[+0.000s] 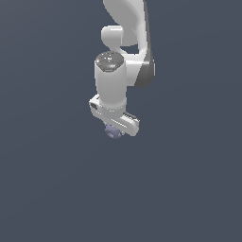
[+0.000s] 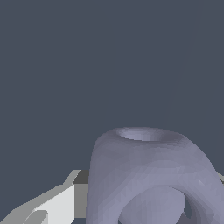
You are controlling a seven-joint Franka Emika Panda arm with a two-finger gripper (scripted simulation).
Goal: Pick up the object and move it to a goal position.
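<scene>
From where I stand, the white gripper (image 1: 115, 126) grips the lavender-grey object (image 1: 113, 132) between its fingers, with open dark-grey space all around and below them.

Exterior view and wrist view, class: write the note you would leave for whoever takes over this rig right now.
Gripper: appears shut on the object, a small lavender-grey lump; the fingers are largely hidden in the exterior view.
Object: tucked under the white hand; in the wrist view it fills the foreground, right beside one finger.
Done: the grasp seems made; whether it is lifted off the surface cannot be told.
Left: carry it to the goal. No goal marker shows in either view.
</scene>
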